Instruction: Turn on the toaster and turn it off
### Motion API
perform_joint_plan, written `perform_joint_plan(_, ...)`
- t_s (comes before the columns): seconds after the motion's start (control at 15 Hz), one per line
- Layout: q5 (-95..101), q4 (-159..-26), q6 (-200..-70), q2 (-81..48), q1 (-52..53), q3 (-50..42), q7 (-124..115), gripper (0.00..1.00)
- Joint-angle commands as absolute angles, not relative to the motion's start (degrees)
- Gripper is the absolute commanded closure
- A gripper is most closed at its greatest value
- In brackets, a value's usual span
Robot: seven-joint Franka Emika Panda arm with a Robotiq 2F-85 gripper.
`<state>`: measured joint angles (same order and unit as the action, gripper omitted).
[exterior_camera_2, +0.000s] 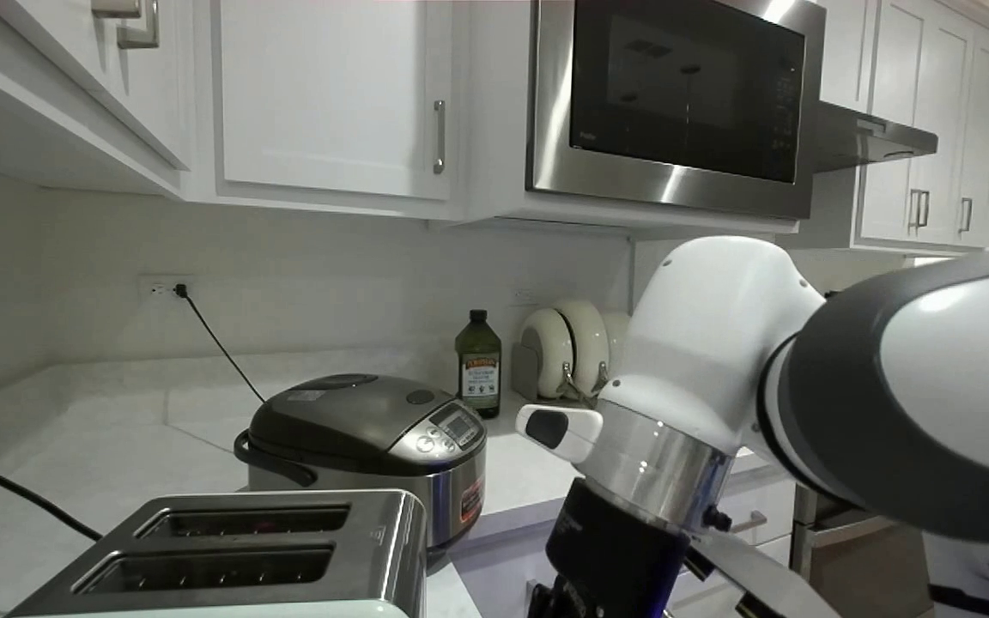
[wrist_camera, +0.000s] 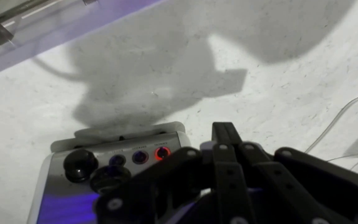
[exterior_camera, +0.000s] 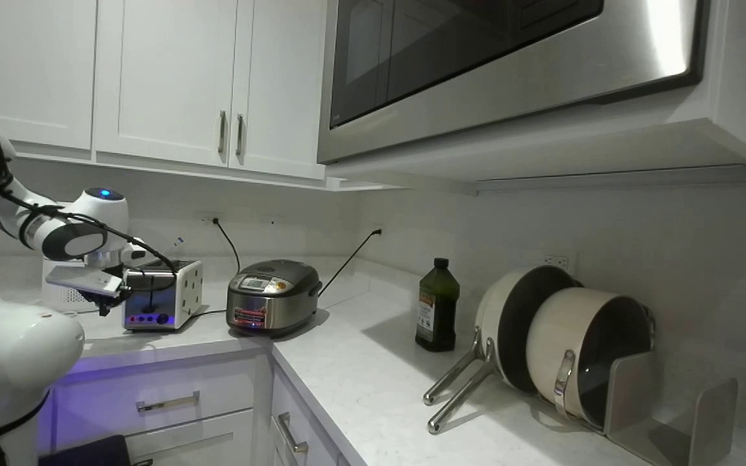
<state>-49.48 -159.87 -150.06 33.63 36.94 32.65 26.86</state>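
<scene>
The toaster stands on the counter in an exterior view, its front panel lit blue. Its slotted metal top shows at the bottom of an exterior view. In the wrist view the toaster is at the lower left, with a black dial, a dark lever-like knob and a row of buttons. The cancel button has a red lit ring. My gripper is shut with nothing between its fingertips. It is beside the cancel-button end of the panel, apart from it. In an exterior view the gripper is at the toaster's front left.
A round steel cooker stands beside the toaster. A white perforated appliance is behind the gripper. A green bottle and pans stand farther along the counter. A thin cord lies on the counter. Cabinets hang above.
</scene>
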Motion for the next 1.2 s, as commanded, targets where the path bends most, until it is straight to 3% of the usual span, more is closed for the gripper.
perform_joint_plan(0.0,-54.6,-159.9,-161.7,27.2,34.9,38.2,29.0,1.0)
perform_joint_plan(0.4,-58.1,-160.1,-177.1,18.7,33.9,42.6,30.9,1.0)
perform_joint_plan(1.13,-56.5,-159.6,-187.5,11.8,36.4,40.3,31.7,1.0)
